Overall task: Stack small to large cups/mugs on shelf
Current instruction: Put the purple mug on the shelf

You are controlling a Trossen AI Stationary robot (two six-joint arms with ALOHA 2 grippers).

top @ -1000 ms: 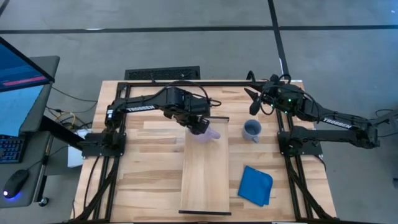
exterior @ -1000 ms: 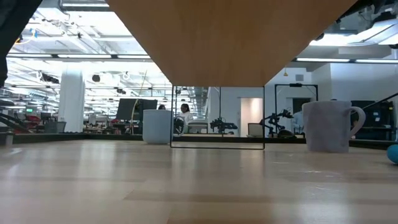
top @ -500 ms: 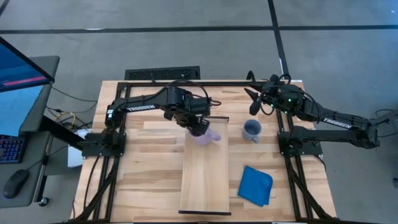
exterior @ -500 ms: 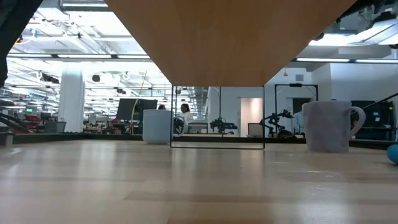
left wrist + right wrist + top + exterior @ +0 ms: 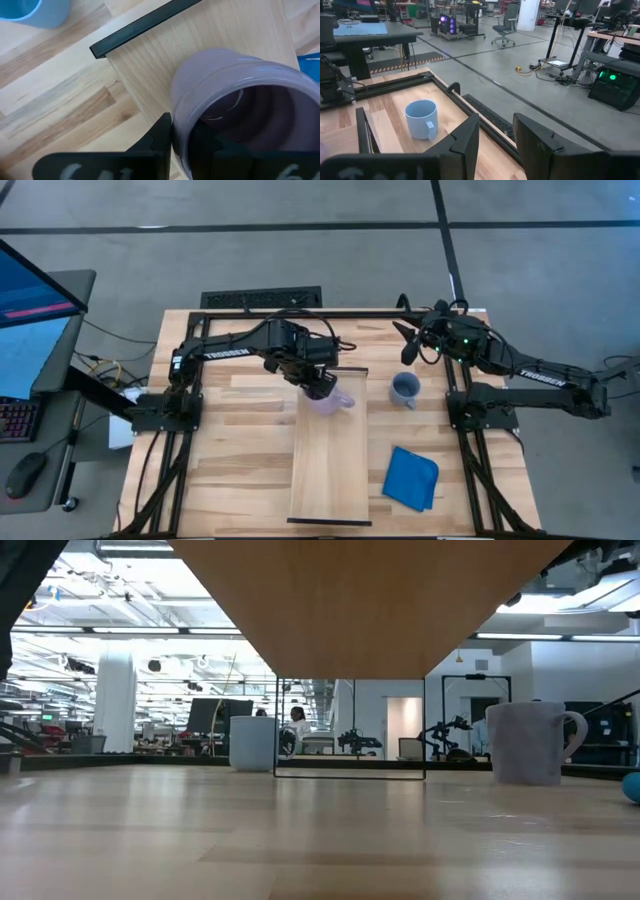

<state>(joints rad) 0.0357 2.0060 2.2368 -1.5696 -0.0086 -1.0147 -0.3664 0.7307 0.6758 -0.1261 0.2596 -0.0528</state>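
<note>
We have the left gripper (image 5: 318, 387) over the far end of the shelf (image 5: 330, 470), its fingers closed on the rim of the purple mug (image 5: 334, 397): in the left wrist view one dark finger (image 5: 161, 135) sits against the outside of the mug's wall (image 5: 235, 95) and the other is hidden, presumably inside the mouth. The mug sits directly in the jaws, mouth up, over the shelf's far end just inside its dark edge strip (image 5: 140, 27); from these views we cannot tell whether its base is touching the board or a little above it. The relation that counts next, as we judge it, is mug to shelf: straight down, with the shelf's long axis running from far to near away from the gripper. The grey-blue mug (image 5: 404, 389) stands on the table just right of the shelf's far end, between the two arms and close to the right one. The right gripper (image 5: 495, 142) waits at the far right corner of the table, jaws open and empty. A blue cloth (image 5: 411, 477) lies near right of the shelf.
</note>
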